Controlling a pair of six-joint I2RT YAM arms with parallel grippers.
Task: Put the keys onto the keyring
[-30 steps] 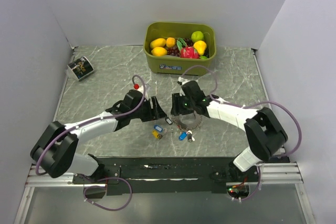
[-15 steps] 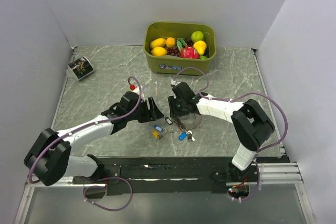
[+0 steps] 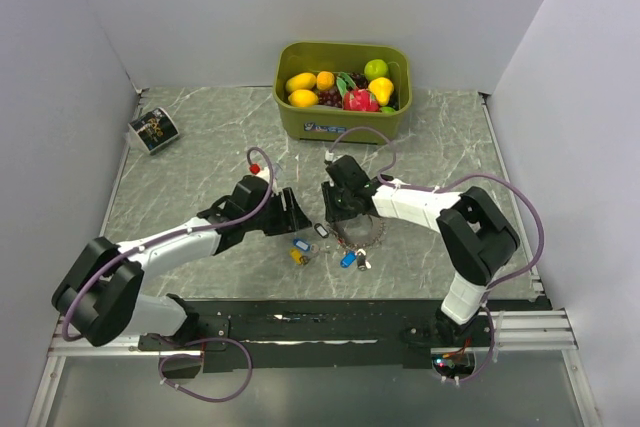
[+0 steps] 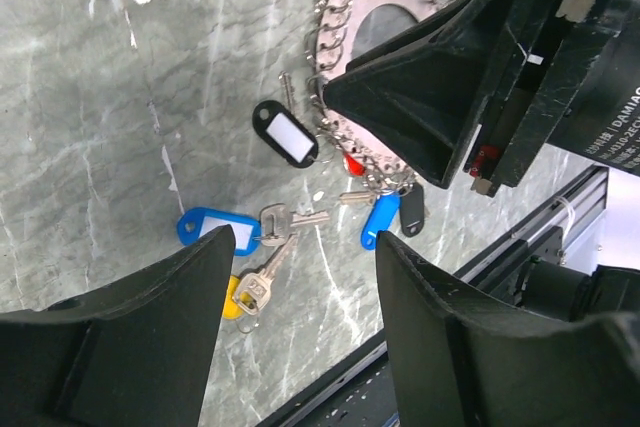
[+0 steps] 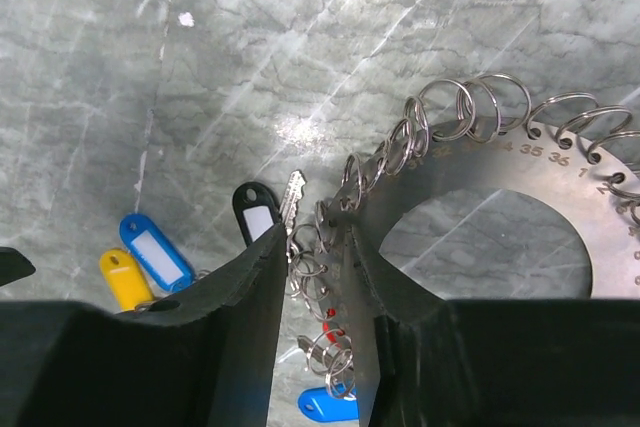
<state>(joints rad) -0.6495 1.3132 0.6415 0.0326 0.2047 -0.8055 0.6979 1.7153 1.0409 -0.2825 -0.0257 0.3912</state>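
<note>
- Right gripper (image 5: 315, 247): has moved down. Its fingers have drawn in from wide to a narrow gap astride the split rings on the left rim of the keyring (image 5: 500, 162). Whether they pinch yet: cannot tell.
- Left gripper (image 4: 305, 267): little moved, fingers spread, holding nothing.
- Keyring: numbered steel disc, flat on the table (image 3: 200, 147), frame centre.
- Blue-tagged key (image 4: 212, 230) and yellow-tagged key (image 4: 232, 299): loose, lower left of the disc.
- Black-tagged key (image 4: 285, 134): just beside the rim, attachment unclear.
- Reading: the ring is being secured; threading of the loose keys is not yet begun.
</note>
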